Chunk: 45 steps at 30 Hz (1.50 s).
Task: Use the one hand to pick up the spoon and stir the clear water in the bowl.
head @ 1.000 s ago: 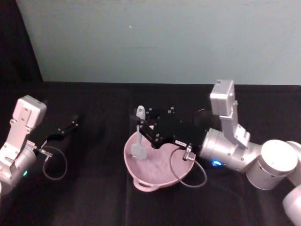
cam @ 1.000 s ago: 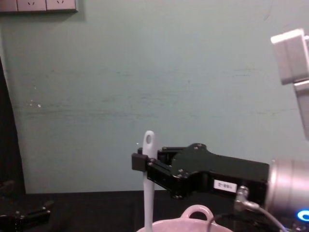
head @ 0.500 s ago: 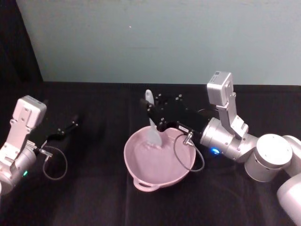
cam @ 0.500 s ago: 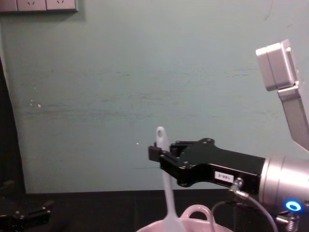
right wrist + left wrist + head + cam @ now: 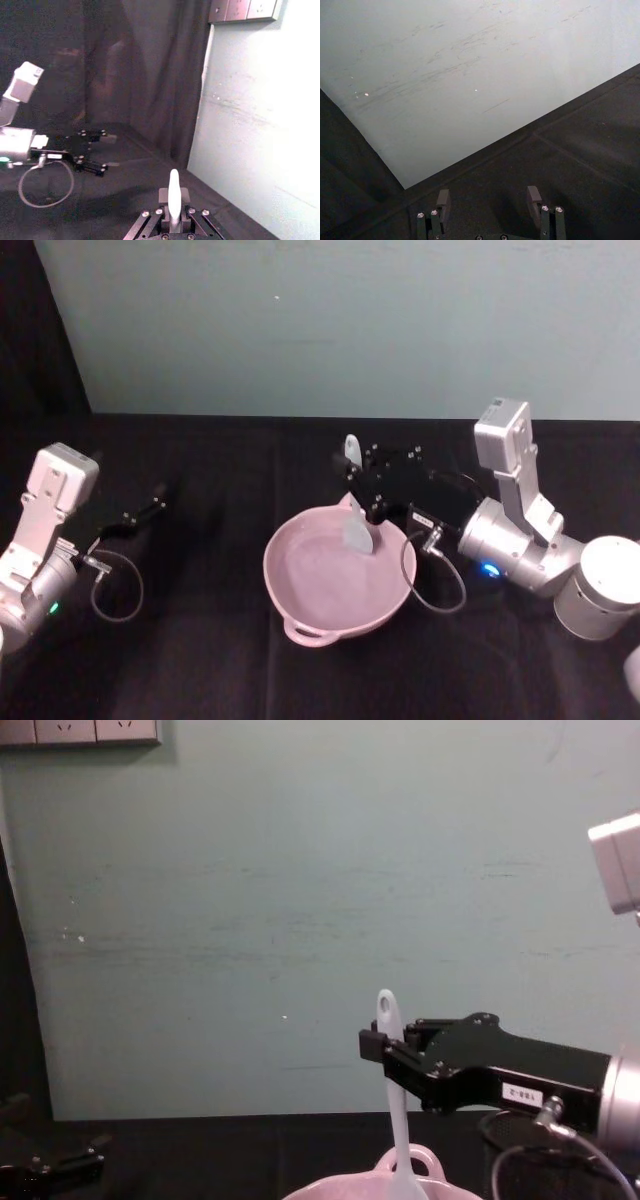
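Head view: the right pincer [image 5: 352,472] reaches in from the right over the far edge of the bowl [image 5: 276,578]. It is pressed together on the upper handle of the spoon [image 5: 356,527], just below the hole at the tip. The spoon stands nearly upright, its tip leaning slightly away from the robot. Its flat head points down inside the bowl, against the far right part of the wall. Whether the head touches the water cannot be told.

The bowl sits at the middle of the black desk [image 5: 200,650], with its loop handle [image 5: 310,637] turned toward the robot.

Chest view: the spoon handle rises above the pincer fingers, in front of the pale green wall [image 5: 250,900]. The lower shaft drops in front of the bowl's far rim. The pincer body lies level, and its white label faces the camera.

Right wrist view: the handle tip stands clamped between the two fingers.

Left wrist view: the left pincer [image 5: 488,196] is spread, with nothing between its fingers. It is parked at the left side of the desk, well apart from the bowl.
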{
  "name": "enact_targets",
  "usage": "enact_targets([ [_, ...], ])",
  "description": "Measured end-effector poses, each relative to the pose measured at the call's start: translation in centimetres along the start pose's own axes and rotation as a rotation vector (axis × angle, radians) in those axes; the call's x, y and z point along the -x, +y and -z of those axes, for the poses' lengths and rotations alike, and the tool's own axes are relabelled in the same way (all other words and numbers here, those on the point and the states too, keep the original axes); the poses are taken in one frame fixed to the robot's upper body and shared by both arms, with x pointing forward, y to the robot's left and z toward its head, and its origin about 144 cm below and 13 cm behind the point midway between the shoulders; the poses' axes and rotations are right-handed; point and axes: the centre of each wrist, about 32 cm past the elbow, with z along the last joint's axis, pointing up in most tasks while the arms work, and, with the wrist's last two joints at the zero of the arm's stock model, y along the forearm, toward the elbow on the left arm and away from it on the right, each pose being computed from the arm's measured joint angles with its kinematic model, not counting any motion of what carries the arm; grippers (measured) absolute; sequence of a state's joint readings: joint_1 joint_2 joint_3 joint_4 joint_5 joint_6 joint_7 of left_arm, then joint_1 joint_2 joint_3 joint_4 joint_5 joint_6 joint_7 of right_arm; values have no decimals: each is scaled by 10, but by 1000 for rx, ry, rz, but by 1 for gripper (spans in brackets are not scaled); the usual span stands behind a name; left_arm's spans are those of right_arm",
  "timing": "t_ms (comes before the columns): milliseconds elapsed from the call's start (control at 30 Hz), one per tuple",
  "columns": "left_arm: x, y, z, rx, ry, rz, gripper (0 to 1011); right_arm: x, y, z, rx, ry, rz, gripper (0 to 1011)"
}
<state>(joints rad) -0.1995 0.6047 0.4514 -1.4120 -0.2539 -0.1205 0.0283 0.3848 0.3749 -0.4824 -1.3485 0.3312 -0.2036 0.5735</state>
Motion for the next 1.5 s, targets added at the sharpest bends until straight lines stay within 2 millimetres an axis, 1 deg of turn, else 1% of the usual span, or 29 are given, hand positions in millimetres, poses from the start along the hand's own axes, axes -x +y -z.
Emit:
enact_targets([
  [233,0,0,0,0,0,0,1005,10,-11,-1,-2,18,-17,118],
  [500,0,0,0,0,0,0,1005,22,-13,-6,-19,36,-52,118],
  [667,0,0,0,0,0,0,1005,28,-6,-7,-32,60,-96,118],
  [733,0,0,0,0,0,0,1005,31,1,-6,-39,72,-121,118],
  [833,0,0,0,0,0,0,1005,32,5,-5,-45,78,-132,118],
  [967,0,0,0,0,0,0,1005,35,19,-2,-71,88,-150,118],
  [1233,0,0,0,0,0,0,1005,28,31,5,-90,90,-110,118],
  [1400,0,0,0,0,0,0,1005,17,31,10,-86,75,-54,118],
  [1500,0,0,0,0,0,0,1005,9,28,13,-82,67,-13,118],
])
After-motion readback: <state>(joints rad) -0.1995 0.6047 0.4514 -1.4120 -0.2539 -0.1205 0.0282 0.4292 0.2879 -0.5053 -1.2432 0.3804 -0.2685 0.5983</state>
